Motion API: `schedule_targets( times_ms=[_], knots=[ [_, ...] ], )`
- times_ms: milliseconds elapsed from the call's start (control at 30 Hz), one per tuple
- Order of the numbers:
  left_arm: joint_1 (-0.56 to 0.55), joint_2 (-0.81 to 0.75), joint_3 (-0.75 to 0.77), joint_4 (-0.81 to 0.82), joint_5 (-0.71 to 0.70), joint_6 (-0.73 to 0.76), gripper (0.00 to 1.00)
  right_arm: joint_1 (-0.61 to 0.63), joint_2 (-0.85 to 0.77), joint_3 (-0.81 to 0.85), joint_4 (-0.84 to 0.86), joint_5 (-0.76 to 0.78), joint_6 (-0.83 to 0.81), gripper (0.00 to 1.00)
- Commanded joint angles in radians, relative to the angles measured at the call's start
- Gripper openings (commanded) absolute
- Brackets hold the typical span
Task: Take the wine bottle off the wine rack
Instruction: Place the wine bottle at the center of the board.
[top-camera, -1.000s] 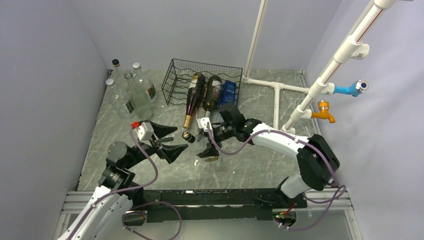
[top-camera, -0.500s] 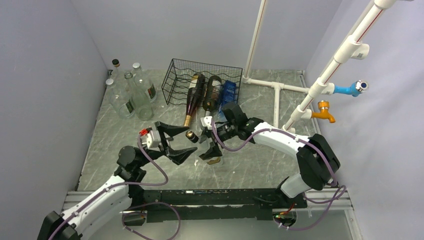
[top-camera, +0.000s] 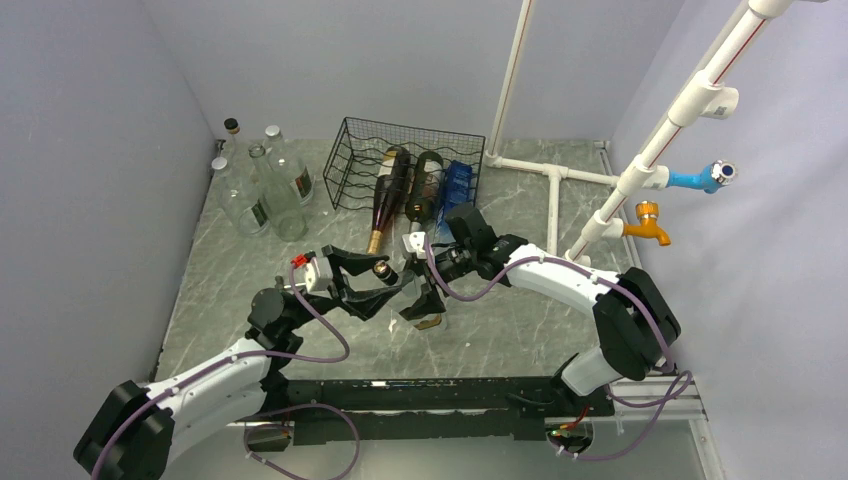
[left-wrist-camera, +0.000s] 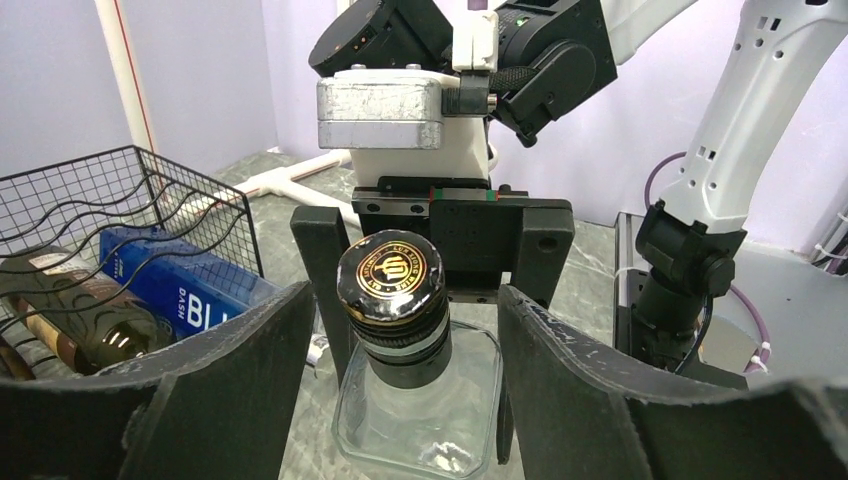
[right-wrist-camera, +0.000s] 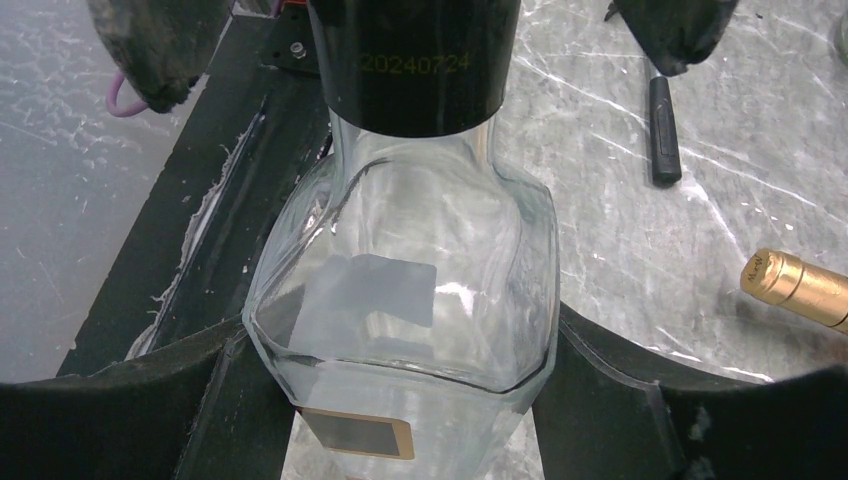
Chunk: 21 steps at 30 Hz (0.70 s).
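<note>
Left wrist shows left tool (left-wrist-camera: 405, 300) open astride the cap (left-wrist-camera: 392, 272); right wrist, right tool (right-wrist-camera: 398, 335) clamping the bottle (right-wrist-camera: 400, 240).

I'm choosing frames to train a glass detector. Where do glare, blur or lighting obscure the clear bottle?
Right wrist: the clear glass bottle is sharp, with white reflections on its shoulder, and the marble table shows a bright sheen. Left wrist: its black cap is crisp, the glass below faint. Top external: even soft light, but the bottle is small and largely hidden.

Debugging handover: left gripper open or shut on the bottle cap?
Open. Fingers of the left gripper flank the black cap of the clear bottle, gaps on both sides.
</note>
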Motion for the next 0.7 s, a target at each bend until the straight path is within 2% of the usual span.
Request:
schedule_targets(
  times_ms=[0, 233, 367, 433, 500, 600, 633, 667],
  knots=[
    [-0.011, 0.029, -0.005, 0.132, -0.006, -0.021, 0.7, -0.005, -0.031, 0.011, 0.056, -0.09, 0.0, 0.09],
    [-0.022, 0.089, -0.008, 0.201, -0.001, -0.04, 0.61, -0.005, -0.032, 0.009, 0.062, -0.092, 0.005, 0.1],
    [-0.024, 0.114, -0.002, 0.215, 0.01, -0.046, 0.46, -0.005, -0.032, 0.009, 0.062, -0.09, 0.008, 0.1],
    [-0.024, 0.122, 0.004, 0.211, 0.022, -0.045, 0.25, -0.005, -0.032, 0.009, 0.064, -0.087, 0.01, 0.1],
    [-0.023, 0.121, 0.014, 0.187, 0.03, -0.041, 0.0, -0.005, -0.03, 0.012, 0.061, -0.081, 0.012, 0.11],
    [-0.024, 0.105, 0.027, 0.143, 0.032, -0.046, 0.0, -0.006, -0.024, 0.019, 0.049, -0.061, 0.019, 0.23],
    [-0.024, 0.095, 0.032, 0.126, 0.031, -0.049, 0.0, -0.006, -0.023, 0.023, 0.045, -0.052, 0.025, 0.31],
    [-0.024, 0.084, 0.037, 0.099, 0.028, -0.048, 0.0, -0.006, -0.019, 0.028, 0.037, -0.046, 0.027, 0.44]
  ],
)
